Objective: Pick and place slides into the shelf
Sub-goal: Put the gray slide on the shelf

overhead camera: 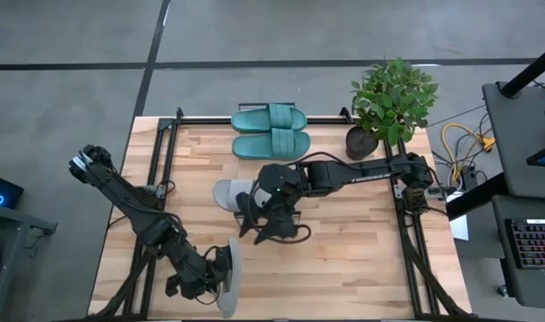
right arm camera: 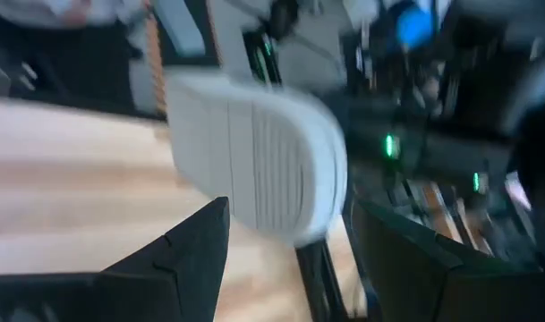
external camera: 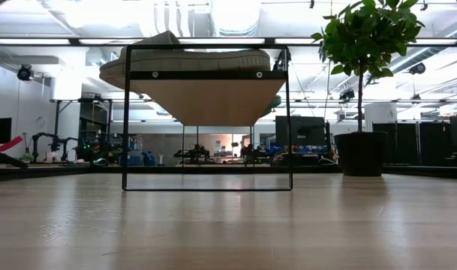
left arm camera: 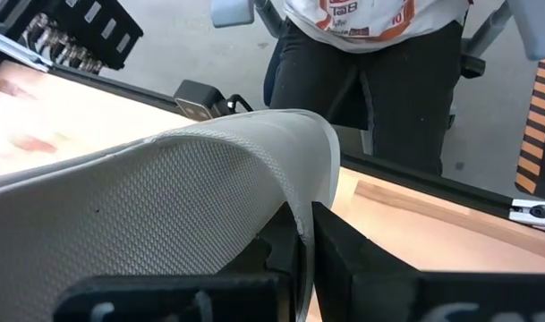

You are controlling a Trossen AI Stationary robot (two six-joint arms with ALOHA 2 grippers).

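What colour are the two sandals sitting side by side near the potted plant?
Teal-green. The pair of sandals shows best in the high view, from above.

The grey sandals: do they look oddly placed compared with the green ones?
Yes. The teal pair sits neatly side by side. One grey slide stands on edge, pinched in the left tool near the table's front edge; the other grey slide lies mid-table, by the open right tool.
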